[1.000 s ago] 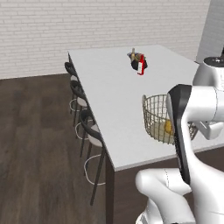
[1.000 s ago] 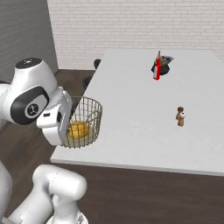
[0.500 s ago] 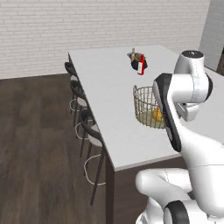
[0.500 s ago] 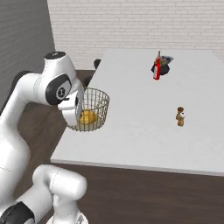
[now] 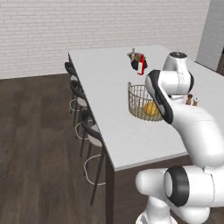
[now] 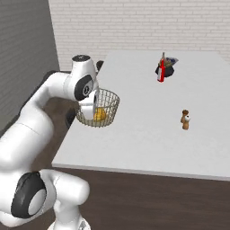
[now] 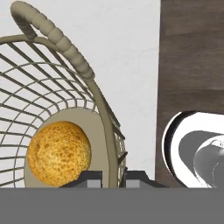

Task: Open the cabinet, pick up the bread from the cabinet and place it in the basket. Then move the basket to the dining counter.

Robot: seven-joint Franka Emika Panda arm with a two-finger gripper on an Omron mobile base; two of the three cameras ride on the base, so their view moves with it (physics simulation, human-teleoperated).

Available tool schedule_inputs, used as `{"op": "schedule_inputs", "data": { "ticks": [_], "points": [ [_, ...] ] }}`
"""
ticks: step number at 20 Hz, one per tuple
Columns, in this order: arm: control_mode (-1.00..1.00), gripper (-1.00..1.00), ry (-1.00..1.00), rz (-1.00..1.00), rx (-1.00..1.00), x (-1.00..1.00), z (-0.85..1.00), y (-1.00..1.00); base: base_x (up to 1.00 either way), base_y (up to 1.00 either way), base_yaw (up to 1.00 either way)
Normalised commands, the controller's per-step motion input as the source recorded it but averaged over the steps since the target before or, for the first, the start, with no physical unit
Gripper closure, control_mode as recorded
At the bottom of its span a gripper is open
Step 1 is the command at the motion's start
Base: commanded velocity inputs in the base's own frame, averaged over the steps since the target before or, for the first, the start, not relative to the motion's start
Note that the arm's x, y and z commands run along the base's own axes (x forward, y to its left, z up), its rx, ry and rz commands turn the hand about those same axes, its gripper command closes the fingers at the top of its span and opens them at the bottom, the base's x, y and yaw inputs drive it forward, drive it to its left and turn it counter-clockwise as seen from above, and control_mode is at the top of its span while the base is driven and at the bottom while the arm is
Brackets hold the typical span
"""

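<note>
The wire-mesh basket is over the left part of the white dining counter, near its stool side. I cannot tell whether its bottom touches the top. The yellow-orange bread lies on the basket's pale bottom. My gripper is shut on the basket's rim, one finger on each side of the wire. In the left base view my arm hides the right side of the basket. The cabinet is out of view.
A red bottle beside a dark bowl stands farther along the counter. A small brown shaker sits to the right. Black stools line the counter's left side over dark wood floor. A brick wall is behind.
My arm has swung forward and carried the basket with the bread from near the counter's front edge to farther in over its top. The grip stays shut.
</note>
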Motion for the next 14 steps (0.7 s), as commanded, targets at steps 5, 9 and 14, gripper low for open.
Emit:
{"op": "schedule_inputs", "data": {
  "ticks": [5,9,14],
  "points": [
    [-1.00,1.00,0.01,0.00,0.00,0.99,-0.49,0.05,0.00,0.00,0.00],
    [-1.00,1.00,0.00,0.00,-0.04,0.88,-0.71,0.33,0.00,0.00,0.00],
    [-1.00,1.00,0.00,0.00,-0.01,0.82,-0.57,0.31,0.00,0.00,0.00]
  ]
}}
